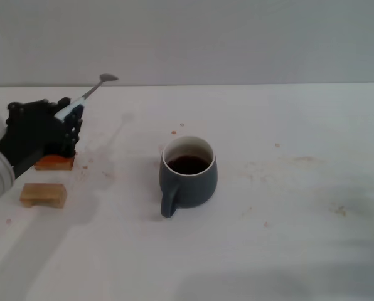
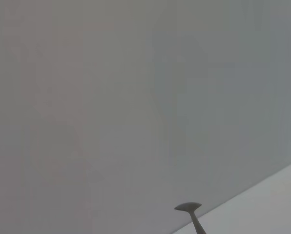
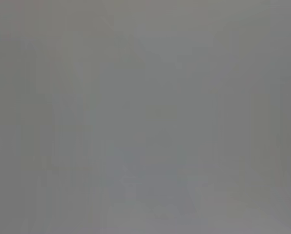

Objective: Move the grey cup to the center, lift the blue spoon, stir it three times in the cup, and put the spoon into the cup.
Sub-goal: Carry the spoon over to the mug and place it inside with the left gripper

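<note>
The grey cup (image 1: 188, 174) stands near the middle of the white table, its handle toward me, dark brown liquid inside. My left gripper (image 1: 69, 116) is at the left, above the table, shut on the blue spoon (image 1: 90, 94). The spoon's pale blue handle sits between the fingers and its grey metal neck and bowl point up and away to the far right. The spoon's bowl also shows in the left wrist view (image 2: 188, 207) against the grey wall. My right gripper is out of view; the right wrist view shows only plain grey.
An orange-red block (image 1: 54, 163) lies under my left gripper, and a tan wooden block (image 1: 43, 195) lies nearer the front left. Small brown stains mark the table (image 1: 287, 207) around the cup. A grey wall stands behind the table's far edge.
</note>
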`<move>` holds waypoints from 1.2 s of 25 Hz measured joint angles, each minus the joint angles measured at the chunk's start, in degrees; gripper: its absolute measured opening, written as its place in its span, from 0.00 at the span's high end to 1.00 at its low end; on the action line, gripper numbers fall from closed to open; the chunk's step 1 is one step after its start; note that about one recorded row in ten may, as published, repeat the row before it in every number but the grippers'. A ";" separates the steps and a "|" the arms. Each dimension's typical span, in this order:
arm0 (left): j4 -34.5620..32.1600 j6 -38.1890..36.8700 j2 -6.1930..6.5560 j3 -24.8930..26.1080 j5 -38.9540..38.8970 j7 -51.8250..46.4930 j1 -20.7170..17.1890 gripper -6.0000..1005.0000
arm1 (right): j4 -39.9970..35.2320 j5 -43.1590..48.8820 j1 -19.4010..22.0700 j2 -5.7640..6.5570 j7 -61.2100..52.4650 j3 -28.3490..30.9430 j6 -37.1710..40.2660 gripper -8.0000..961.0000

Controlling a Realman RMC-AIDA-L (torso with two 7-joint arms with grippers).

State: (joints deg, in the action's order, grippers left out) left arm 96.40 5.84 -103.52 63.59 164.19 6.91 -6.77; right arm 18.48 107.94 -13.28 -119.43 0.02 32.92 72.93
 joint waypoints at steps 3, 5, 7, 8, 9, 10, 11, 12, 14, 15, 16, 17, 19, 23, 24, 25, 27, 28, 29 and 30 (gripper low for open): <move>5.44 8.61 -1.33 1.83 -0.26 4.04 0.31 0.82 | -0.12 -0.08 1.60 0.04 -0.19 0.29 1.25 0.99; 9.01 14.55 -2.88 3.37 -0.41 6.92 0.37 0.82 | -0.19 -0.24 1.91 0.05 -0.20 0.34 1.43 0.99; 12.32 20.83 -5.06 4.81 -0.46 10.79 0.48 0.82 | -0.27 -0.59 2.27 0.04 -0.22 0.41 1.53 0.99; 13.59 23.35 -6.15 5.46 -0.48 12.66 0.59 0.82 | -0.31 -0.73 2.43 0.02 -0.22 0.41 1.53 0.99; 15.06 26.55 -7.72 6.40 -0.50 15.14 0.92 0.82 | -0.36 -0.96 2.56 0.01 -0.22 0.41 1.53 0.99; 16.64 31.51 -10.42 7.84 -0.55 18.89 1.68 0.82 | -0.40 -1.34 2.65 0.01 -0.22 0.41 1.50 0.99; 17.20 34.66 -12.14 8.83 -0.55 21.20 2.36 0.82 | -0.49 -2.01 2.74 0.01 -0.21 0.40 1.37 0.99; 17.63 37.22 -13.45 9.61 -0.55 23.13 3.03 0.82 | -0.95 -3.50 2.82 0.01 -0.07 0.39 1.17 0.99; 17.89 39.22 -14.06 10.00 -0.59 24.23 3.68 0.82 | -1.30 -4.29 2.87 0.00 0.00 0.37 1.13 0.99; 18.14 41.34 -14.37 10.34 -0.75 25.01 4.45 0.82 | -1.68 -5.08 2.97 0.01 0.01 0.37 1.13 0.99; 18.34 43.31 -14.37 10.48 -1.10 25.26 5.31 0.82 | -2.30 -7.19 3.14 0.09 0.03 0.38 1.28 0.99; 18.46 45.38 -14.29 10.61 -1.52 25.21 6.29 0.82 | -2.30 -7.19 3.14 0.09 0.03 0.38 1.28 0.99; 18.66 48.68 -14.30 10.83 -1.77 25.19 7.64 0.82 | -3.27 -9.65 3.26 0.16 0.05 0.40 1.57 0.99; 18.88 54.66 -14.41 10.77 -1.01 25.35 9.97 0.82 | -4.73 -12.59 3.32 0.17 0.04 0.40 1.64 0.99; 18.91 55.95 -14.44 10.59 -0.85 25.35 10.49 0.82 | -5.28 -13.31 3.27 0.17 0.04 0.40 1.45 0.99; 18.99 57.23 -14.45 10.35 -0.82 25.29 11.20 0.82 | -5.42 -13.46 3.19 0.17 0.04 0.40 1.34 0.99; 19.04 57.56 -14.48 10.31 -0.80 25.29 11.41 0.82 | -5.50 -13.60 3.08 0.17 0.04 0.40 1.19 0.99; 19.07 57.66 -14.50 10.29 -0.80 25.30 11.56 0.82 | -5.52 -13.69 2.98 0.17 0.05 0.40 1.03 0.99; 19.13 57.81 -14.53 10.26 -0.79 25.32 11.82 0.82 | -5.53 -13.69 2.87 0.17 0.05 0.40 0.86 0.99; 19.17 57.96 -14.54 10.25 -0.78 25.34 12.06 0.82 | -5.54 -13.70 2.82 0.17 0.05 0.40 0.76 0.99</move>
State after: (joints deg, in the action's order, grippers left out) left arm 115.58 63.80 -118.06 73.85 163.41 32.25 5.29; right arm 12.94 94.24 -10.46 -119.26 0.07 33.31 73.69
